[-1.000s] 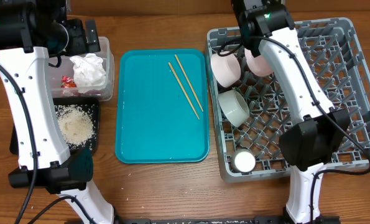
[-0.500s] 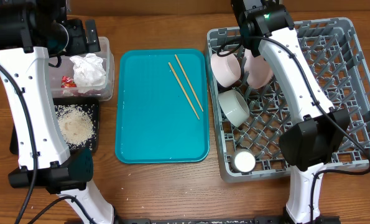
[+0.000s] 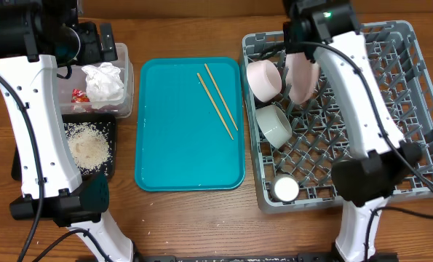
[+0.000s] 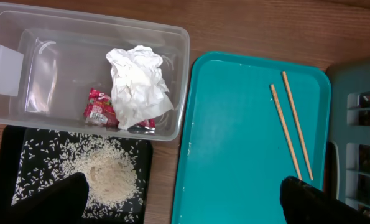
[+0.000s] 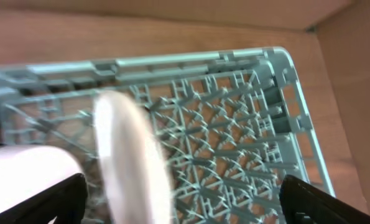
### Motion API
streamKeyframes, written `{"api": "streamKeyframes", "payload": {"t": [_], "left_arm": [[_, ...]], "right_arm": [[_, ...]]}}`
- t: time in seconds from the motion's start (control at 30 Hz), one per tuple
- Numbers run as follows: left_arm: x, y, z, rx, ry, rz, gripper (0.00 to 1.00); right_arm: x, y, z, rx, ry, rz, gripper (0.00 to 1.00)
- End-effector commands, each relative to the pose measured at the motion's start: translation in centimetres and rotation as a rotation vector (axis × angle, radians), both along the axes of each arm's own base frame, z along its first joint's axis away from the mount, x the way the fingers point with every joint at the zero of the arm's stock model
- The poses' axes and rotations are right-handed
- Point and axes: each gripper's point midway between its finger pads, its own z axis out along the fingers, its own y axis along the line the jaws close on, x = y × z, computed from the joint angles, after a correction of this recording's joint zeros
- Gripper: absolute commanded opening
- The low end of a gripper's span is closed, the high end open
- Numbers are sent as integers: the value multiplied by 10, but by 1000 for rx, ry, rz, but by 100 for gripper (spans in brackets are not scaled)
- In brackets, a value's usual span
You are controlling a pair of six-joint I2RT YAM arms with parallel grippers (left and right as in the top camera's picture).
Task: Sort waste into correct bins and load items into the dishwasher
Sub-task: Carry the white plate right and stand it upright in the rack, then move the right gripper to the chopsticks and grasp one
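Now the pink plate (image 5: 132, 162) stands on its edge in the grey rack (image 3: 412, 94), beside the pink bowl (image 3: 263, 78). The right gripper (image 5: 185, 202) hangs over it, wide open and empty. The left gripper (image 4: 181, 202) is open too. I think the chopsticks (image 3: 217, 100) come next. They lie flat on the teal tray (image 3: 180, 145), so they need a careful pinch. Everything sits on a wooden table (image 3: 194, 225).

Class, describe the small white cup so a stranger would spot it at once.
Start at the grey dish rack right of the teal tray. In its near corner beside the tray sits the small white cup. It is smaller and whiter than the grey-green bowl and pink bowl beyond it.
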Motion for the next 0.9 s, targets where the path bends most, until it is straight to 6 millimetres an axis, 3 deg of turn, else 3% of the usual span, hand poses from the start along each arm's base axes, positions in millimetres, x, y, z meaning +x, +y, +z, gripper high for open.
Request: {"api": "streamKeyframes", "payload": {"t": [0.0,0.1,0.27,0.33,0.4,0.63,0.87], "left_arm": [[-3,-1,14,11,-40,3,100],[-3,-1,14,11,-40,3,100],[-3,-1,14,11,-40,3,100],[-3,-1,14,11,-40,3,100],[-3,-1,14,11,-40,4,100],[-3,-1,14,11,-40,3,100],[-3,-1,14,11,-40,3,100]], "right_arm": [[-8,24,44,178,-107,80,100],[-10,61,39,357,-67,199,100],[-24,149,39,745,31,487,99],[-22,168,32,755,37,526,96],[-22,194,4,697,80,539,95],[-38,226,-77,469,238,533,92],[-47,246,-147,328,356,548,80]]}}
